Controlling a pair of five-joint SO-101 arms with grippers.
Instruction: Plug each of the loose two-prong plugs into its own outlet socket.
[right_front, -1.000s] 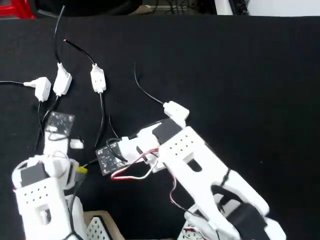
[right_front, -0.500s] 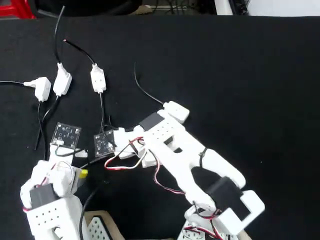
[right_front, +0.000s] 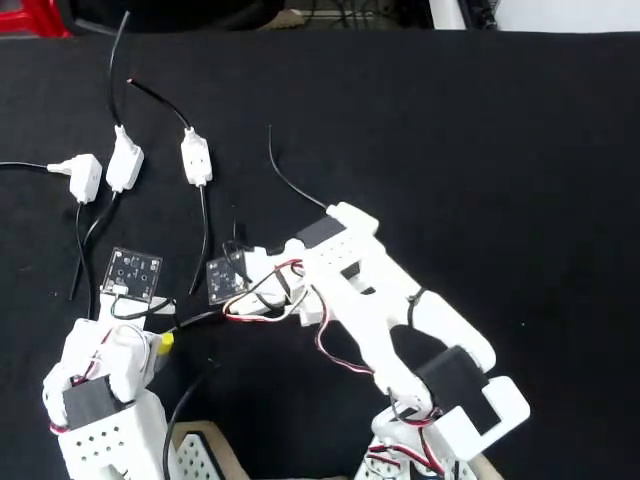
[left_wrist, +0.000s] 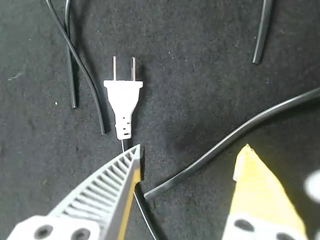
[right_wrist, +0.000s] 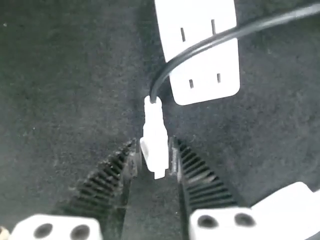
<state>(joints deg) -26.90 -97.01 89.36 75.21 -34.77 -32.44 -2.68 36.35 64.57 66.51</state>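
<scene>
Currently clamped in right gripper (right_wrist: 153, 144): slim white plug (right_wrist: 155, 152) on black cord (right_wrist: 165, 70), near white outlet socket (right_wrist: 200, 82). Left gripper (left_wrist: 190, 148) spread wide near flat two-prong plug (left_wrist: 123, 102).

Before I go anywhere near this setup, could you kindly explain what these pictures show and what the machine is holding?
These are two white robot arms standing side by side at a table covered in black cloth. The high view comes from a fixed camera looking down. The other two come from a camera on each arm's wrist, looking past its two-fingered gripper.

On the cloth lie white outlet sockets with black cables. In the left wrist view, the left gripper is open, and a loose two-prong plug lies flat just ahead of its fingertips. In the right wrist view, the right gripper is shut on another white plug, whose black cable arcs across a nearby socket.
</scene>
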